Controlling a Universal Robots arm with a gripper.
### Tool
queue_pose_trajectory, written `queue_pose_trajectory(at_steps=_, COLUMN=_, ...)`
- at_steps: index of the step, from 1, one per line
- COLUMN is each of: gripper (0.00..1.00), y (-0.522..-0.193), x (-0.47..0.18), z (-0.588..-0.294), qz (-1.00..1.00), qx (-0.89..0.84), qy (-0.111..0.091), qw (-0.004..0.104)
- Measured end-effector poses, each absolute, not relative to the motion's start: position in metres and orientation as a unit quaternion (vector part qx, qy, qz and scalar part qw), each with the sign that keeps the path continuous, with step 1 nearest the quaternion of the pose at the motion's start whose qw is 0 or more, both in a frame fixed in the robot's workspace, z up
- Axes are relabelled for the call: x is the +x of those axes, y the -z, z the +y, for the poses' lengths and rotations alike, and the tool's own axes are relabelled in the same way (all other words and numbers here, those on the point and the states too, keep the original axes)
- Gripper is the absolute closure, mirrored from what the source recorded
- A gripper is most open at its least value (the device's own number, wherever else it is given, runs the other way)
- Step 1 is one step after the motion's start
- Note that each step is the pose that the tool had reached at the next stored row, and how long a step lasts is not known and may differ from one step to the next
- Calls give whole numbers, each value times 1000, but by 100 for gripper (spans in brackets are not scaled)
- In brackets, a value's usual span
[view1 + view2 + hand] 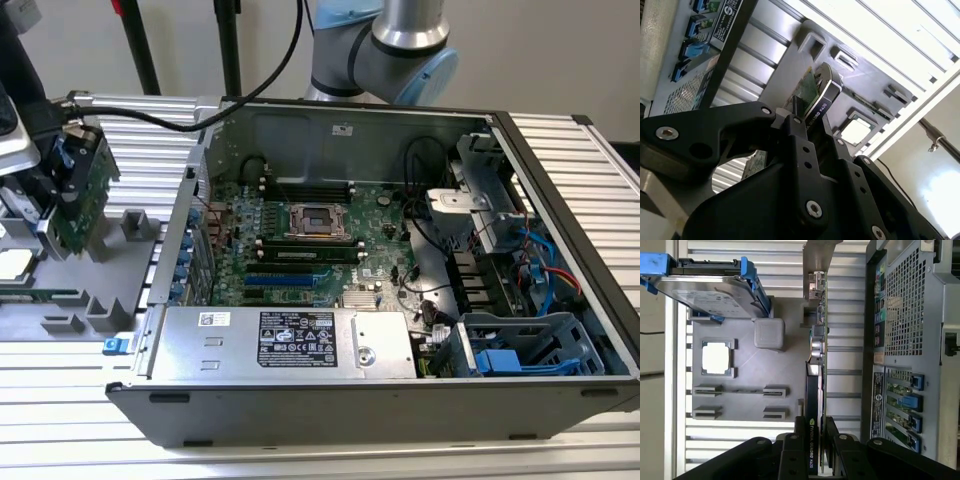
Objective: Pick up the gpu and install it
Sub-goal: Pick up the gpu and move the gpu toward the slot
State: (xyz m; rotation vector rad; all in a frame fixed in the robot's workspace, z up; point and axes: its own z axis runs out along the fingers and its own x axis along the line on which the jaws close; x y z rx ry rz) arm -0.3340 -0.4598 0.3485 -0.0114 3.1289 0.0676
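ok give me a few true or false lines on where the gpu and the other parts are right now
1. The gripper is shut on the gpu. True.
2. The gpu sits in a slot on the motherboard. False: it is held outside the case, by the grey tray.
3. The case is open, with its motherboard in sight. True.
4. The hard drive lies inside the case. False: it is at the grey tray's edge, outside the case.

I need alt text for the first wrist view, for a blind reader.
The black claw grips a thin green graphics card with a black cooler, edge-on, over a grey plastic parts tray beside a grey metal computer case.
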Motion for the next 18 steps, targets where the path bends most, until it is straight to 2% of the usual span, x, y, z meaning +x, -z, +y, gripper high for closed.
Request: queue_pose_trajectory(at_steps=18, gripper=100, y=-358, x=-334, z=-460, qz=1000, qx=-4, qy=-22, qw=6)
